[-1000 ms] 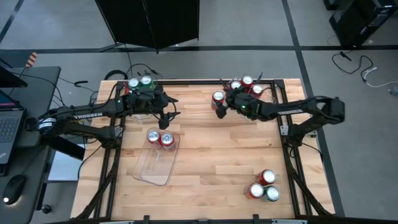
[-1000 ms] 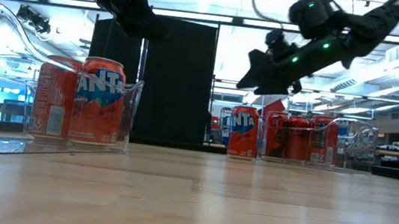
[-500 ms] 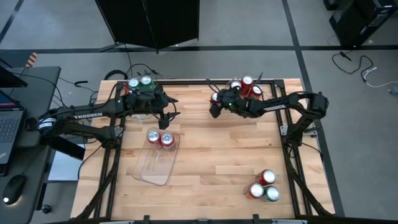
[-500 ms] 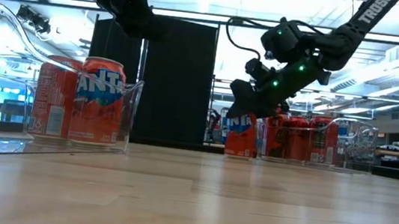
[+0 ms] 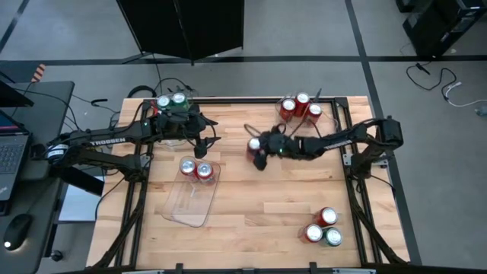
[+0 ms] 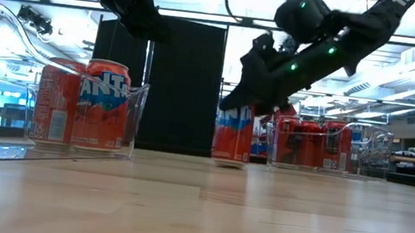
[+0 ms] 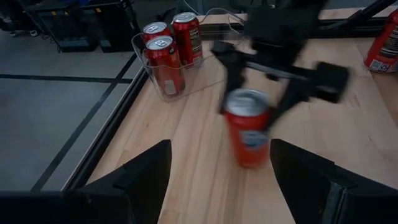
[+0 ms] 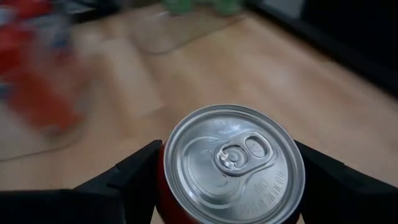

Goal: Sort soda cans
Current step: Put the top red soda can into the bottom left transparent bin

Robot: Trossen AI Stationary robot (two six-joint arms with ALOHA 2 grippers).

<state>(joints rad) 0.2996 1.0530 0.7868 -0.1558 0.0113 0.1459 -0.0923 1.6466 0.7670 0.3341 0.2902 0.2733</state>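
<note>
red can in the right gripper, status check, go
Right gripper shut on red can, mid-table. Left gripper open, idle above tray. Nothing in the way.

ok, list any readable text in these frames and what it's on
"ANTA", end of a larger word, on the red soda can in the clear plastic tray, low view.
"TROSSEN" on the dark left arm, high view.
White lettering on the red can held by the right gripper: too blurred to read.
</note>
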